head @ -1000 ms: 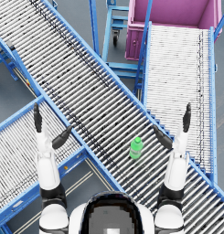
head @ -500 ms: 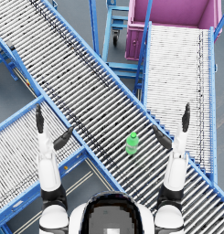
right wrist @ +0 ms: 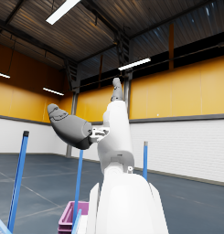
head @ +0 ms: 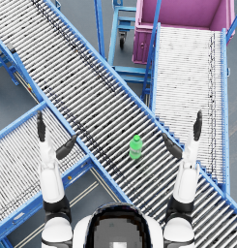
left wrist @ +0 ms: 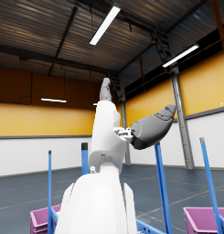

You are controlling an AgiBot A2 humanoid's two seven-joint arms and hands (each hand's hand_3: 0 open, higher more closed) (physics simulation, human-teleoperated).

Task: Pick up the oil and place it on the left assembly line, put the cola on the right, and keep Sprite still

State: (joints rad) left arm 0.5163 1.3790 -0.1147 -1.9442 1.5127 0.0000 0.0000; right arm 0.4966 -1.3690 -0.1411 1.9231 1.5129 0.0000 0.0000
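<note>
risk: touching the sprite by mistake

head view: the sprite [head: 135,147] stands on the belt [head: 91,97], lower middle of the frame, between the left hand [head: 49,144] and right hand [head: 189,144]. both are raised, fingers spread, empty. a reach inward could knock it. no oil or cola shows.

left wrist view: left hand [left wrist: 131,125] open, holding nothing.

right wrist view: right hand [right wrist: 97,125] likewise.

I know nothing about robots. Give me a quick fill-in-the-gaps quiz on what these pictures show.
The small plastic bottle on the grey roller conveyor is ____ in colour.
The dark left hand and the dark right hand each hold ____.
The big open bin beyond the right-hand rollers is ____.
Missing words: green; nothing; pink.
</note>
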